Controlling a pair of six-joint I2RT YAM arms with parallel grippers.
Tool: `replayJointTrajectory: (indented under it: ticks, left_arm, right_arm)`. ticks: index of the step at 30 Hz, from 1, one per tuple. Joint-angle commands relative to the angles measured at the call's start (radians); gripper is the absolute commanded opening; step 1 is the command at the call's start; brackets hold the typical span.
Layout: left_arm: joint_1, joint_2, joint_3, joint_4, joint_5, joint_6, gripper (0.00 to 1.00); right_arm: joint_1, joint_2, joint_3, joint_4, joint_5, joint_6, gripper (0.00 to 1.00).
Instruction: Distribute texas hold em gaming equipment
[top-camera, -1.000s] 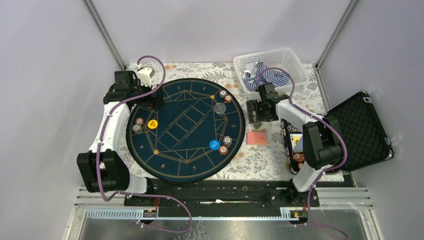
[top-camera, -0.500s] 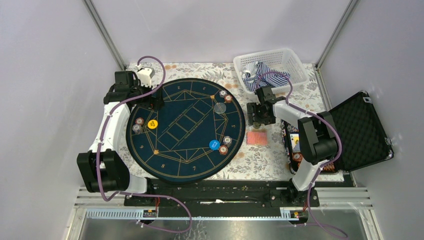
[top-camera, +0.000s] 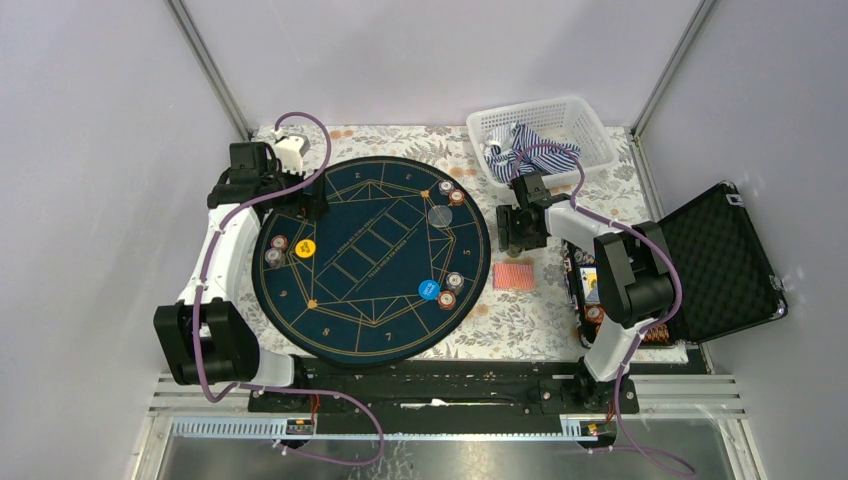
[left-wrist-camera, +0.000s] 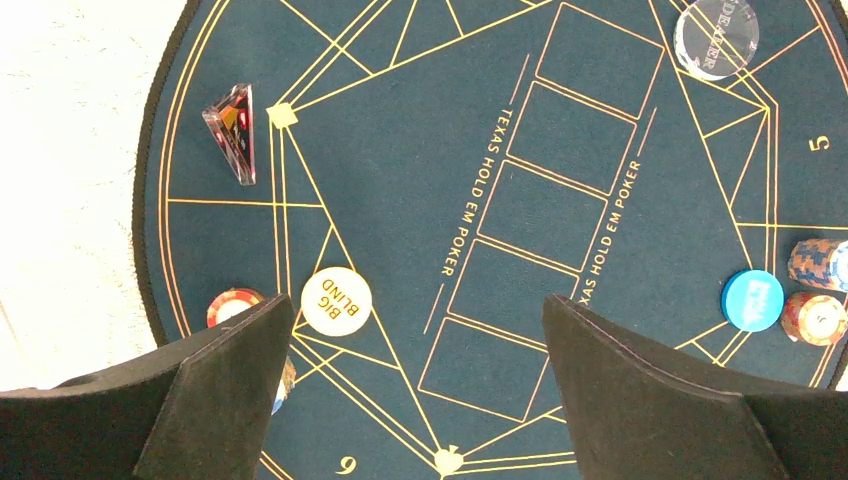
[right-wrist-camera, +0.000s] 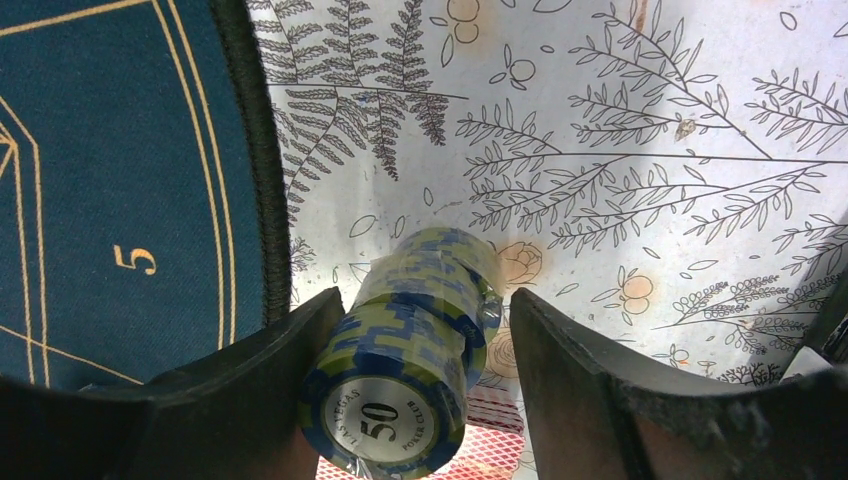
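A taped stack of blue-and-yellow "50" poker chips (right-wrist-camera: 415, 350) stands on the floral cloth beside the mat edge (right-wrist-camera: 240, 150). My right gripper (right-wrist-camera: 428, 300) straddles it. The left finger touches the stack and a gap shows at the right finger (right-wrist-camera: 570, 380). Red-backed cards (top-camera: 513, 275) lie just in front of that gripper (top-camera: 512, 238). My left gripper (left-wrist-camera: 416, 310) hangs open over the navy mat (top-camera: 370, 300), holding nothing. On the mat lie a "BIG BLIND" disc (left-wrist-camera: 336, 301), a blue disc (left-wrist-camera: 752, 300), a clear dealer button (left-wrist-camera: 716, 37) and short chip stacks (left-wrist-camera: 815, 262).
A white basket with striped cloth (top-camera: 540, 135) stands at the back right, just behind the right gripper. An open black case (top-camera: 715, 262) with more chips lies at the right edge. A small clear wedge (left-wrist-camera: 233, 130) sits on the mat's left side.
My right gripper's jaws have narrowed around the chip stack, and that arm has shifted slightly. The left arm has not moved.
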Motion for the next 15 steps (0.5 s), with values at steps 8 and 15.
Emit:
replayJointTrajectory:
  ticks: [8, 15]
  left_arm:
    - [-0.002, -0.021, 0.001, 0.043, 0.012, -0.001, 0.99]
    - [-0.003, -0.017, 0.001, 0.043, 0.015, -0.001, 0.99]
  right_arm:
    - [0.005, 0.004, -0.011, 0.001, 0.002, -0.002, 0.60]
    - [0.005, 0.000, -0.010, -0.001, -0.004, -0.012, 0.52]
